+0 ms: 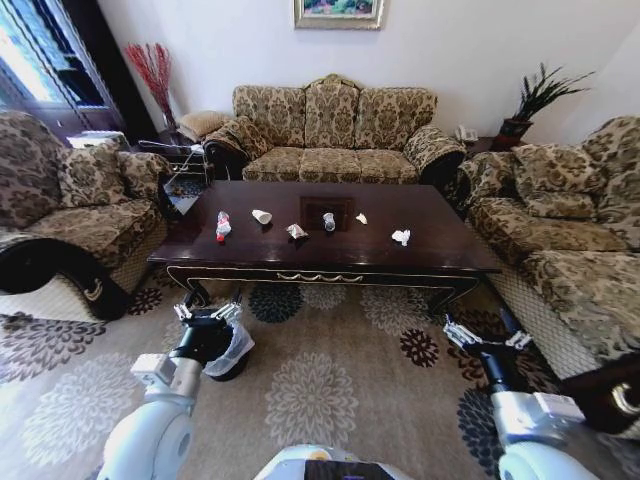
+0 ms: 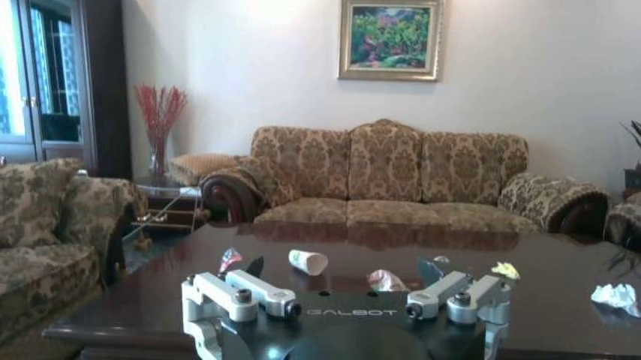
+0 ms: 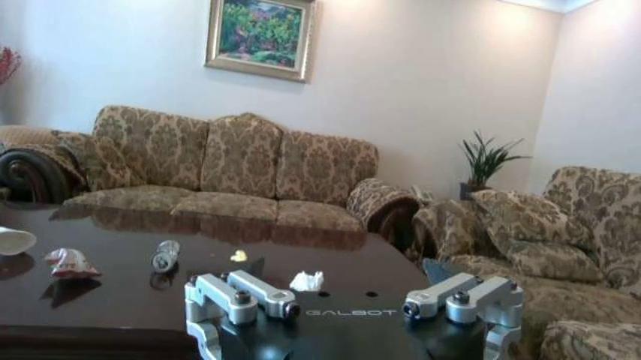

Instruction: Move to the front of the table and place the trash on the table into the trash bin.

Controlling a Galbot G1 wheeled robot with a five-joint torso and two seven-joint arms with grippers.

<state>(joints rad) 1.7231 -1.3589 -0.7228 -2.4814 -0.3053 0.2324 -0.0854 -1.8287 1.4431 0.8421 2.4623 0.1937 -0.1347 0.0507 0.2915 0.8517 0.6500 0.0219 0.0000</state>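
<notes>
Head view: the robot stood on the carpet short of the tabletop (image 1: pixel 400 240), whose long axis ran across its front, with both arms held low and forward. The trash lay ahead of and beyond both end effectors, strung along that axis near the middle: a red-capped bottle (image 1: pixel 222 227) farthest left, then a paper cup (image 1: pixel 262 216), a crumpled wrapper (image 1: pixel 296 232), a clear cup (image 1: pixel 329 221), a small scrap (image 1: pixel 361 218) and a tissue (image 1: pixel 401 237) farthest right. The bin (image 1: pixel 232 352) sat on the floor just beside the left end effector (image 1: pixel 208 312), on the robot's side of the table. That end effector was spread wide and empty, and looked nearer the bottle and paper cup. The right end effector (image 1: pixel 486 337), also wide and empty, seemed the closer one to the tissue. Nothing was within reach of either yet, by the look of it.
</notes>
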